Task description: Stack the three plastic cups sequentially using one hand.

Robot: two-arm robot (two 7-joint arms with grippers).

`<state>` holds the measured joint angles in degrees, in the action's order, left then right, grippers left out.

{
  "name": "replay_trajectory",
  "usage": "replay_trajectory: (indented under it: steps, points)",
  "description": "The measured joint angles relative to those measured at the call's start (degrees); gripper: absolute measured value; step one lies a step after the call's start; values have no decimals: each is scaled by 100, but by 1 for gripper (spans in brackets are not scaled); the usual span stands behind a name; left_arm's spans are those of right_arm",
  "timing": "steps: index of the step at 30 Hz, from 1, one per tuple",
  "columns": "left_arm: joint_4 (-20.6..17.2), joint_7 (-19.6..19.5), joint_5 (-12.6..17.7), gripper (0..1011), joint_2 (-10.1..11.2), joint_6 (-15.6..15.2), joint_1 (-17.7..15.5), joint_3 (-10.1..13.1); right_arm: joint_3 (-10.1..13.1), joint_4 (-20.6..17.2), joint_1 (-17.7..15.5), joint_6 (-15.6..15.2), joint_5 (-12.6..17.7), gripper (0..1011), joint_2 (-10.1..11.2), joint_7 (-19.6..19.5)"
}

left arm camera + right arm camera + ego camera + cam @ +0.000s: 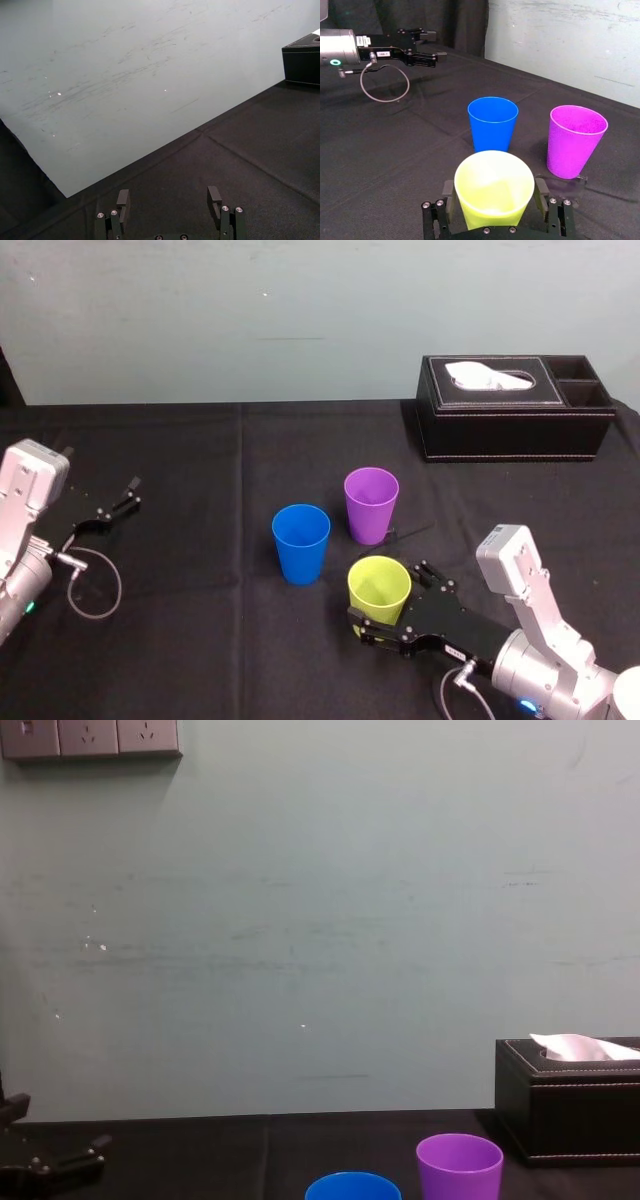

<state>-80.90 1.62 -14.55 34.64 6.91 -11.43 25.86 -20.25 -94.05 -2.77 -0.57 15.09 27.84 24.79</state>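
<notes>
The right gripper [495,190] has the yellow-green cup [379,587] between its two open fingers, near the front edge of the black table [200,460], a bit right of the middle. The blue cup [301,543] stands just behind it near the middle of the table, with the purple cup [371,504] close beside it, a little farther back and to the right. A black tissue box [515,410] sits at the back right corner, and the left gripper [120,506] rests near the left edge with its fingers spread apart, holding nothing.
</notes>
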Motion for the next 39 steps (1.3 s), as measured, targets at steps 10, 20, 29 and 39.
replay_trajectory:
  steps: [10,20,29,39]
  points:
    - [0,0,0,1010,0,0,0,0,6,-2,-5,6,0,794,4,1]
    - [0,0,0,1010,0,0,0,0,11,-5,-9,12,4,737,8,1]
    - [0,0,0,1010,0,0,0,0,12,-10,-9,13,7,737,8,1]
    - [0,0,0,1010,0,0,0,0,118,-178,-69,15,43,737,61,-41]
